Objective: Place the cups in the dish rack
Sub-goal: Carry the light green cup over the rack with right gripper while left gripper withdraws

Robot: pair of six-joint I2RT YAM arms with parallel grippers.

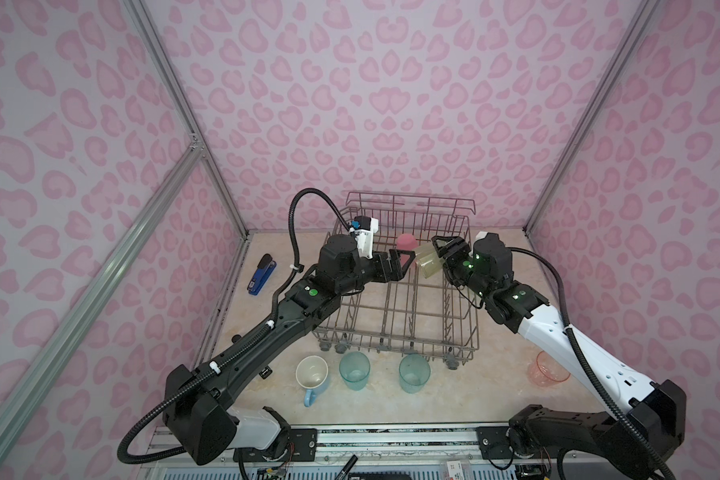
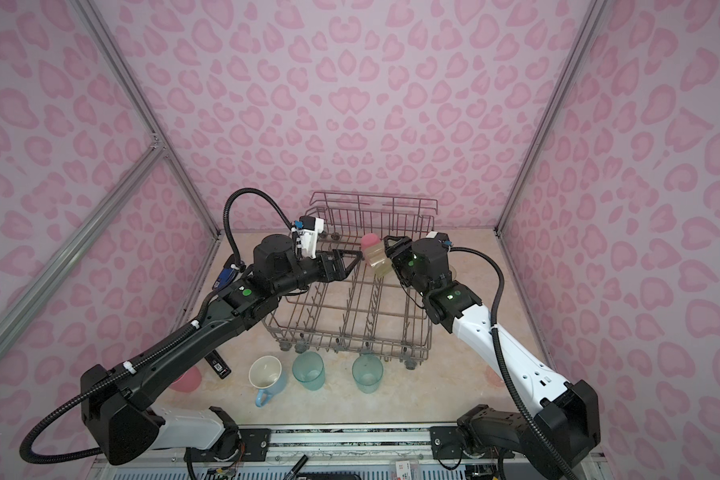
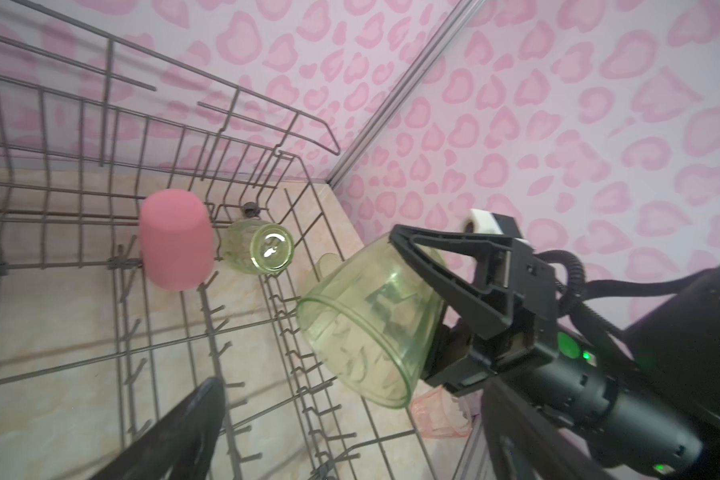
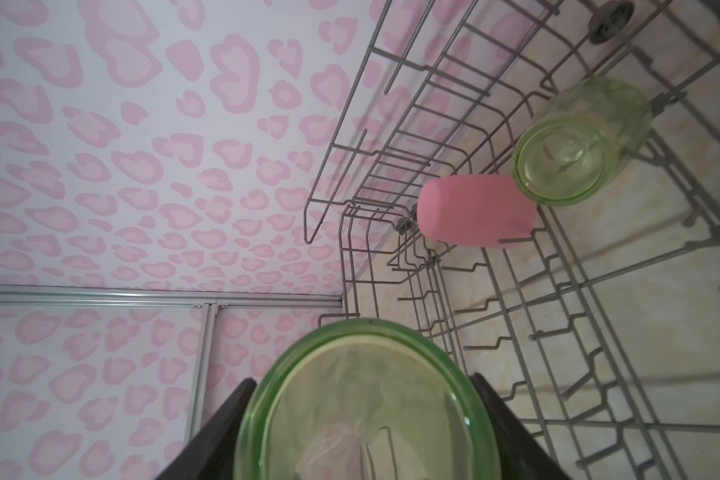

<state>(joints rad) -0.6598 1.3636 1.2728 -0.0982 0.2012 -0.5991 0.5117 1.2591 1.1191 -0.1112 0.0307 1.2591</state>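
Note:
The grey wire dish rack (image 1: pixel 461 332) stands at the back middle of the table. At its far end an opaque pink cup (image 1: pixel 406 241) (image 3: pixel 175 245) leans on the tines, and a yellow-green tumbler (image 3: pixel 262 249) (image 4: pixel 574 141) lies tilted beside it. My left gripper (image 1: pixel 406 264) (image 3: pixel 350 449) hovers open and empty just in front of the pink cup. My right gripper (image 1: pixel 438 253) (image 4: pixel 362 436) is shut on a second yellow-green tumbler (image 1: pixel 429 266) (image 3: pixel 371 328), held tilted above the rack's right side. On the table in front stand a light-blue mug (image 1: pixel 312 374) and two teal tumblers (image 1: pixel 354 370) (image 1: pixel 414 372).
A salmon tumbler (image 1: pixel 551 368) stands right of the rack, partly behind the right arm. A pink cup (image 2: pixel 188 380) peeks out under the left arm. A blue stapler (image 1: pixel 262 274) lies at the left. Patterned walls close in on three sides.

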